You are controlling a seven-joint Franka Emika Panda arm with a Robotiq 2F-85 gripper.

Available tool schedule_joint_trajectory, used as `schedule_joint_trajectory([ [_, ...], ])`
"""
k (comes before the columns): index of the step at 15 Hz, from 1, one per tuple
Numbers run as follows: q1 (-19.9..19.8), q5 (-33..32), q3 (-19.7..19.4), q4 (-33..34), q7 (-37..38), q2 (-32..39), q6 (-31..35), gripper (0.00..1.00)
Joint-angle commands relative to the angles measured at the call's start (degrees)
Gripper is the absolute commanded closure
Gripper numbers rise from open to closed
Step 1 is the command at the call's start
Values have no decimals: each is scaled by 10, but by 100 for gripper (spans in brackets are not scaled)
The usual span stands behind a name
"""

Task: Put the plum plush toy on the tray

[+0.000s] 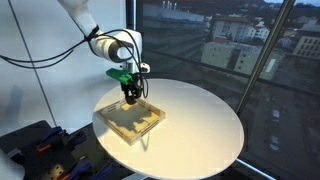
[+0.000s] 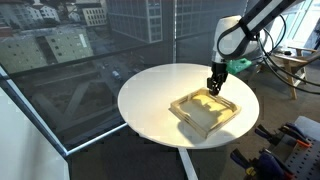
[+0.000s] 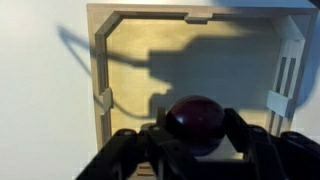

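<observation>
Here, in the wrist view, the gripper point(image 3: 196, 138) comes in from the bottom edge, its two dark fingers point(image 3: 150, 140) partly closed and holding the plum point(image 3: 195, 120), a small round dark reddish-purple soft ball, between their tips. Directly below the gripper lies the tray point(image 3: 96, 60), a shallow pale tan square with low rims. The plum hangs over the tray floor, inside the rims, and the gripper's shadow falls across the floor beyond it. This view does not show how high the plum sits above the floor. In both exterior views the gripper points straight down, close above the tray point(image 1: 150, 126) point(image 2: 185, 108), which rests on a round white table point(image 1: 200, 120) that spreads out well past the gripper on every side. Farther off, behind the table, a glass wall point(image 1: 250, 50) looks out on city buildings. The step in hand appears to be the release. To do it well, bring the plum down until it nearly touches the floor, and keep the fingers away from the rims. Then open slowly so the light ball settles rather than rolling or clinging to a pad, and lift straight up.
</observation>
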Motion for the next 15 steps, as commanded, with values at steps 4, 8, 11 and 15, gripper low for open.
schedule_joint_trajectory([
  [4, -1, 4, 3, 7, 9, 29, 22, 66],
  [8, -2, 5, 2, 11, 8, 49, 28, 66],
  [11, -3, 5, 1, 16, 9, 66, 35, 66],
  [15, -4, 3, -1, 21, 10, 85, 48, 66],
])
